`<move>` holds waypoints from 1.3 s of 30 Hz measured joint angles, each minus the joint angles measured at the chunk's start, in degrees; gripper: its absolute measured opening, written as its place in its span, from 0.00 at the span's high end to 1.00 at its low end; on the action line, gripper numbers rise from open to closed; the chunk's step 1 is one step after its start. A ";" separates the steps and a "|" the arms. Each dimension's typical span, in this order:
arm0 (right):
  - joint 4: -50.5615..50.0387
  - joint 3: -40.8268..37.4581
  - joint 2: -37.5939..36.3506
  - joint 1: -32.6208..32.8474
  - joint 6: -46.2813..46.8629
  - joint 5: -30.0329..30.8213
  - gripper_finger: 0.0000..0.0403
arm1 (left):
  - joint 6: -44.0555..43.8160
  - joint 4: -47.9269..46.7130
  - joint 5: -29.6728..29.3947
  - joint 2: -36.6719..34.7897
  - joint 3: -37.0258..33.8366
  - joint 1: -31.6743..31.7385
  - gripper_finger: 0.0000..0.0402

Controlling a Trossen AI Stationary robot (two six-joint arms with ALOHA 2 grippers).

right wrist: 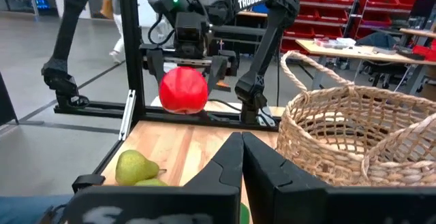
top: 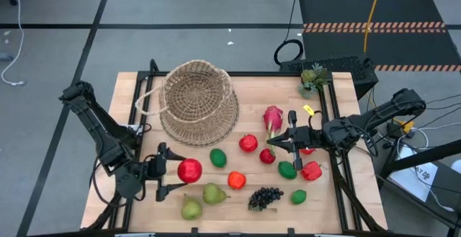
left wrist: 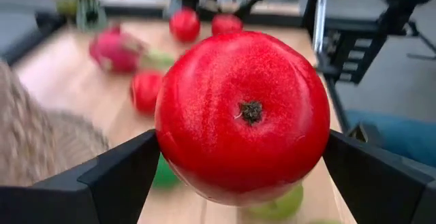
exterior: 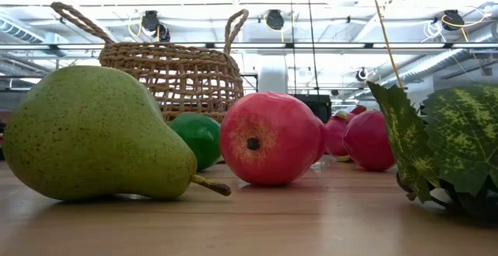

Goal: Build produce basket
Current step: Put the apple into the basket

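Holding a big red apple [top: 190,170] between its fingers, the left end effector [top: 175,171] sits over the near left part of the table [top: 338,208], with the jaws spread wide around the fruit. From the right wrist view you can see the apple is lifted clear of the wood.

The basket [top: 196,100] sits on the far left-middle of the table, upright so its opening shows from above, handle loop sticking out on the left. Nothing is inside it as far as I can tell.

Rest of the produce is scattered in front and to the right: two pears [top: 203,200] just beside the held apple, a green lime [top: 217,158], a small red-orange fruit [top: 236,180], dark grapes [top: 265,197], and a pink dragon fruit [top: 273,118] further right.

Right end effector [top: 276,142] is over the right-middle cluster of red and green fruit, fingers pinched fully together, gripping nothing.

Small potted plant [top: 314,78] at the far right corner.
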 joint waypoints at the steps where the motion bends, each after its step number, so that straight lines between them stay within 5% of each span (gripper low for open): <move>1: 0.33 0.00 0.12 0.00 -0.10 -0.01 1.00 | 2.41 1.95 -0.99 -0.11 0.02 0.00 0.01; 10: 0.96 0.00 0.39 -0.02 -0.87 -0.01 1.00 | 22.68 16.53 -4.14 -1.45 0.02 3.10 0.01; 18: 2.92 0.00 0.39 -0.02 -1.53 0.00 1.00 | 37.88 29.49 -0.26 -1.52 0.04 7.17 0.01; 29: 7.69 0.00 2.77 -0.02 -1.96 0.22 1.00 | 49.31 40.91 6.59 -1.52 0.04 12.59 0.01; 39: 20.91 0.00 9.70 -0.02 -2.16 0.07 1.00 | 50.67 43.71 18.16 -0.27 0.04 18.21 0.01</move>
